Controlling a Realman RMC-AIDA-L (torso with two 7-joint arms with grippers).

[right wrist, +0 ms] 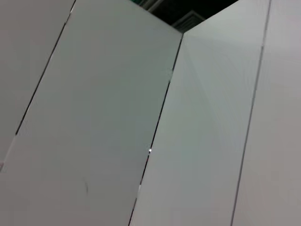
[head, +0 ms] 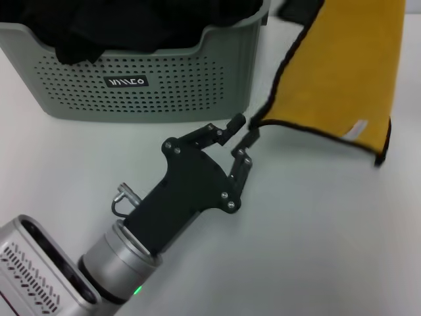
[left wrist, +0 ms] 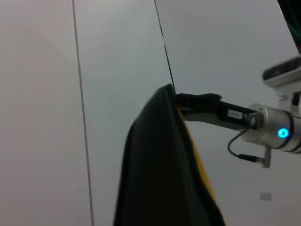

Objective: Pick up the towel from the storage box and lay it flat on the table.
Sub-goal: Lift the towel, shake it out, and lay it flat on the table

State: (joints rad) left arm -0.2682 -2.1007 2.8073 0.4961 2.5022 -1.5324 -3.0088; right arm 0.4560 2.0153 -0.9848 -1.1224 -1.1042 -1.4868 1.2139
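**Towel airborne, held by an upper edge**

We find the towel [head: 342,72] out of the storage box [head: 158,85], hanging above the table [head: 316,237]. The left gripper [head: 245,131] is opening beside its lower corner; in the left wrist view another gripper [left wrist: 188,100] grips an upper edge. We judge the corner pinch slim: a tug could slip it, leaving the cloth folded.

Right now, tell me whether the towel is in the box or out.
Out. The towel hangs spread beside the storage box, above the table; the left gripper is opening beside its lower corner.
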